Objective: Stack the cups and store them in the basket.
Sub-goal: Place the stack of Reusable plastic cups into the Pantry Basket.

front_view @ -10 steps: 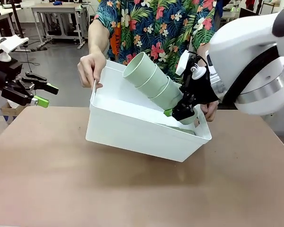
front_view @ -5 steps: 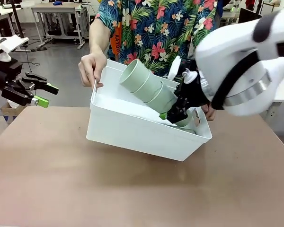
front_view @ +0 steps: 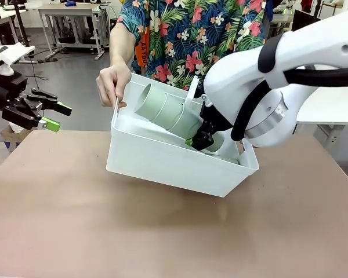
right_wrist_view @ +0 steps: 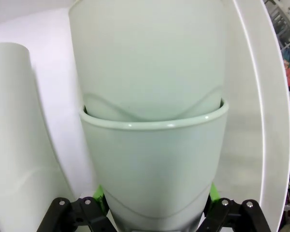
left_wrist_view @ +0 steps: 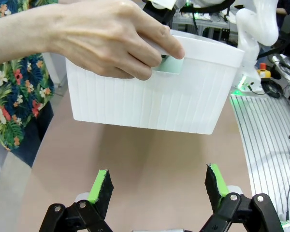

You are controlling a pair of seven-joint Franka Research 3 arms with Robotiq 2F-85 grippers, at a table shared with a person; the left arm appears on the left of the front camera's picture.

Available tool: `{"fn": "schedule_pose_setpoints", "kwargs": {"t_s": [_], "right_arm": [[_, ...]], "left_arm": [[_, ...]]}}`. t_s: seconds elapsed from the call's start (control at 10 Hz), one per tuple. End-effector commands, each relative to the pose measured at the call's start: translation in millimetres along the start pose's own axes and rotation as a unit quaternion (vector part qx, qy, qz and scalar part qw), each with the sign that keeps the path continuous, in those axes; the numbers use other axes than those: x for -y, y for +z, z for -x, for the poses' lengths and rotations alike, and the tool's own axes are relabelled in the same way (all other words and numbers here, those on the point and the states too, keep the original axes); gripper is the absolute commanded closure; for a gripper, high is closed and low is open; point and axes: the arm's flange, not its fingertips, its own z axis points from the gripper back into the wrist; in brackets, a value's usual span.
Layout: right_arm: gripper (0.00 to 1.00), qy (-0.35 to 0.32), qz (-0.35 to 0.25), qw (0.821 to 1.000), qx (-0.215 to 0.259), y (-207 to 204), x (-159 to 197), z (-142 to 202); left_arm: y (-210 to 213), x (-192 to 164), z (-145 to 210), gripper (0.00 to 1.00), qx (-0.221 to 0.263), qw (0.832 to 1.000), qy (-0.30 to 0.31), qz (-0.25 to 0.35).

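Stack of cups [front_view: 171,113] now lower and flatter inside tilted basket [front_view: 162,159] than a second ago, right gripper [front_view: 200,141] clamped on its base, left gripper [front_view: 46,116] idle, spread wide; storing nearly complete.

A robotics lab or workshop: grey work tables [front_view: 69,11] stand on a bare grey floor [front_view: 64,75] behind the brown tabletop [front_view: 162,231], and another white robot arm [left_wrist_view: 256,29] rises beside a ribbed metal bench [left_wrist_view: 266,135].
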Motion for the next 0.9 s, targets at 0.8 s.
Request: {"fn": "schedule_pose_setpoints", "kwargs": {"t_s": [0.8], "right_arm": [[0.15,0.004,0.000,0.997,-0.080,-47.4,1.7,-36.2]], "left_arm": [[0.2,0.2,-2.4,0.00,0.000,1.000,0.004,-0.004]]}}
